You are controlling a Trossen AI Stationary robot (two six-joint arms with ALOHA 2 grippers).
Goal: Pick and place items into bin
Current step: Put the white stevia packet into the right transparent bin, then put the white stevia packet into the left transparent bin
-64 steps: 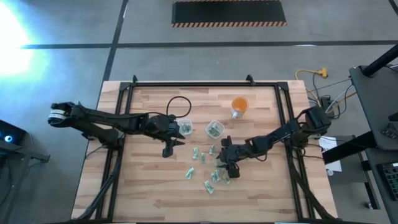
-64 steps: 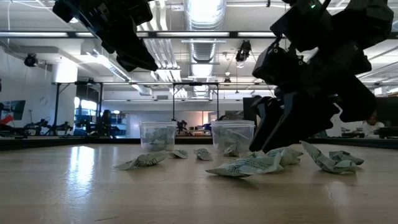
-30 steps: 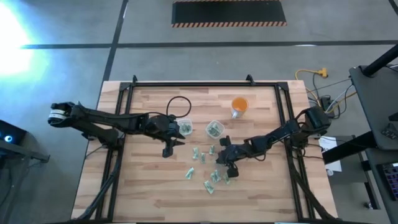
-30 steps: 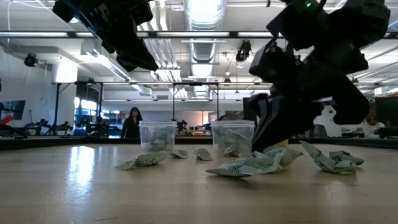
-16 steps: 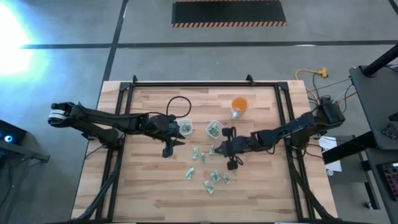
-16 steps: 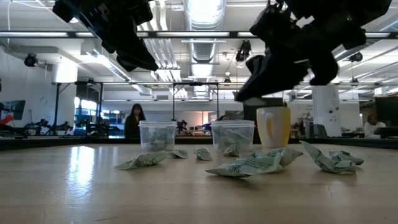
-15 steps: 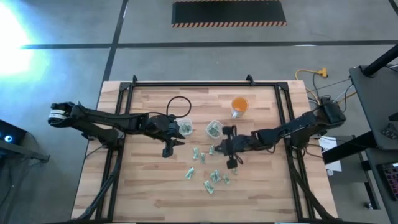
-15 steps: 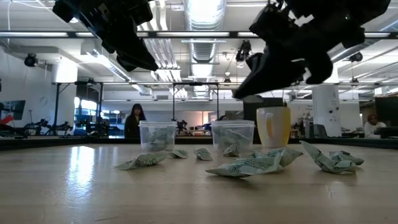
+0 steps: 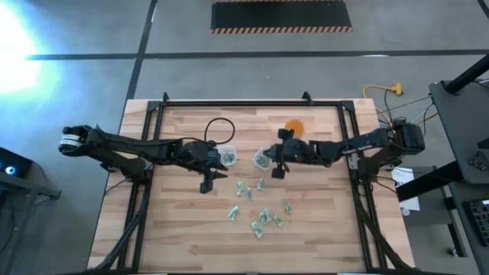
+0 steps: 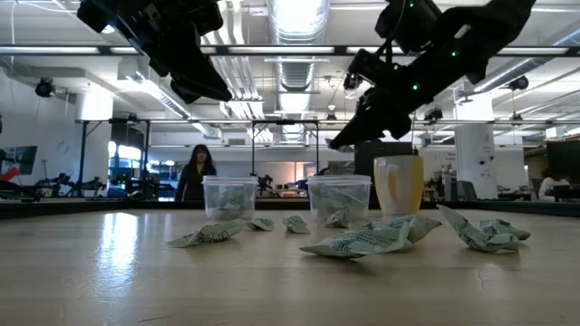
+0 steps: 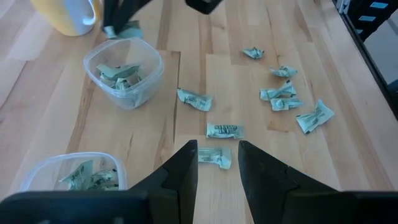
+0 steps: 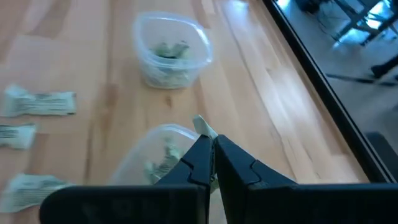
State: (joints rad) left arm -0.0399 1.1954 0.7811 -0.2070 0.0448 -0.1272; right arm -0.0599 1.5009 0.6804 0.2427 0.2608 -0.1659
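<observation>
Several small green-and-white wrappers (image 9: 260,214) lie scattered on the wooden table; more show in the left wrist view (image 11: 283,96). Two clear cups hold wrappers, the left one (image 9: 227,156) and the right one (image 9: 262,158). My right gripper (image 9: 271,164) hangs just above the right cup (image 12: 155,158), shut on one wrapper (image 12: 203,126). My left gripper (image 9: 208,185) hovers open near the left cup (image 11: 74,177), a lying wrapper (image 11: 216,157) showing between its fingers, which stand above it. My right gripper pinches one wrapper (image 12: 203,126) between its two fingertips; a pale end sticks out past them. The fingers slant down from the table's right side. The wrapper (image 11: 121,30) is lifted clear and hangs over the right cup's far rim.
An orange cup (image 9: 294,126) stands just behind the right gripper, toward the far edge. A black cable loop (image 9: 218,130) lies behind the left cup. A black frame (image 9: 229,103) runs around the tabletop. A person (image 10: 195,177) stands in the room beyond.
My right gripper has risen from the scattered wrappers near the table's middle and swung toward the far edge, having shut on a wrapper, and now hangs over the right clear cup. The wrapper has been lifted clear of the table with it.
</observation>
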